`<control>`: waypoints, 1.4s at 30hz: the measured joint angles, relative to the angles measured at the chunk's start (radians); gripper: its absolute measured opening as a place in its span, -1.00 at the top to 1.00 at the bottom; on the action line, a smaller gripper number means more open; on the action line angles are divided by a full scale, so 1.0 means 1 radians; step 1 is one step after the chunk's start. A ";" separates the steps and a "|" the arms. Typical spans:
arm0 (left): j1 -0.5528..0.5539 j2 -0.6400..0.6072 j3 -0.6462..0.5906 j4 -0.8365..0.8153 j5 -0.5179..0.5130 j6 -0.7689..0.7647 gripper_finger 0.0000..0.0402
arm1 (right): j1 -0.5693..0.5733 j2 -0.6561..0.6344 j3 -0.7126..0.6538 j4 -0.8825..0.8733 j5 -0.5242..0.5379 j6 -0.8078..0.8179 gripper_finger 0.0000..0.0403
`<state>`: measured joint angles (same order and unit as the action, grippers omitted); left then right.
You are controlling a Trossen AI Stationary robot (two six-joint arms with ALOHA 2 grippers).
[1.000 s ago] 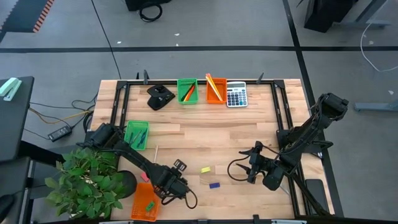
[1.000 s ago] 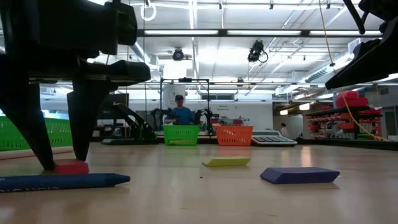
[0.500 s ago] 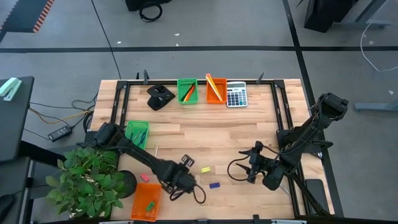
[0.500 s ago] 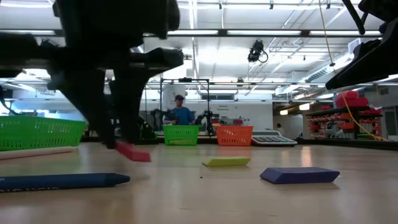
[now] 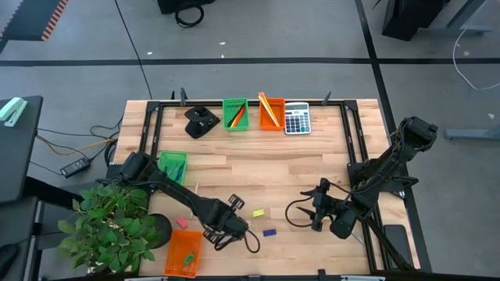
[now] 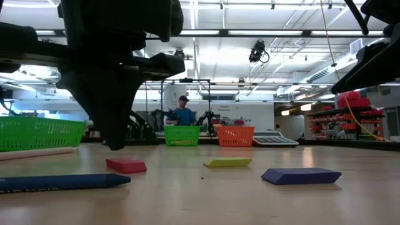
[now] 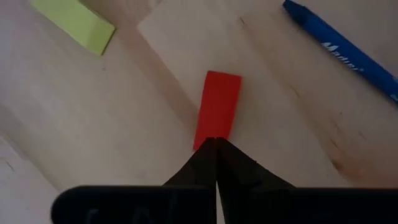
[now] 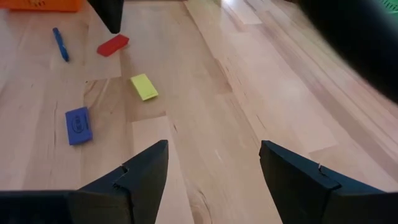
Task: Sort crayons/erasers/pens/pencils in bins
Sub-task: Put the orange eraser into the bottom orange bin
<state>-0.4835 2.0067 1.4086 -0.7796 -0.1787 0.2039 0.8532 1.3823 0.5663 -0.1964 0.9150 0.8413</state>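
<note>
The red eraser [image 7: 217, 109] is shown flat on the tabletop [image 7: 124, 118], just beyond the clenched, empty left tool [image 7: 216, 148]. A renewed grasp may be missed, the eraser being nudged aside. The right tool [image 8: 211, 168] is held spread, well apart.

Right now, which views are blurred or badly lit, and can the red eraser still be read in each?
Low view: the left gripper is a dark backlit silhouette under bright ceiling lights; the red eraser stays readable. Left wrist view: soft focus, with the fingers black and featureless. Right wrist view: a dark blurred mass fills one corner, and the eraser is small but clear.
</note>
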 joint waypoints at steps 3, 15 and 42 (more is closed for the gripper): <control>-0.001 0.000 0.000 -0.001 0.016 0.012 0.87 | 0.000 0.000 0.000 0.000 -0.009 -0.004 -0.28; 0.025 0.008 0.001 0.028 0.071 0.029 0.07 | 0.000 0.000 0.000 -0.001 -0.064 -0.012 -0.28; 0.064 0.053 0.001 0.077 0.180 0.075 0.36 | -0.022 0.000 0.000 -0.018 -0.078 -0.012 -0.28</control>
<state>-0.4198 2.0599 1.4095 -0.7026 0.0010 0.2786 0.8310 1.3822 0.5663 -0.2141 0.8367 0.8291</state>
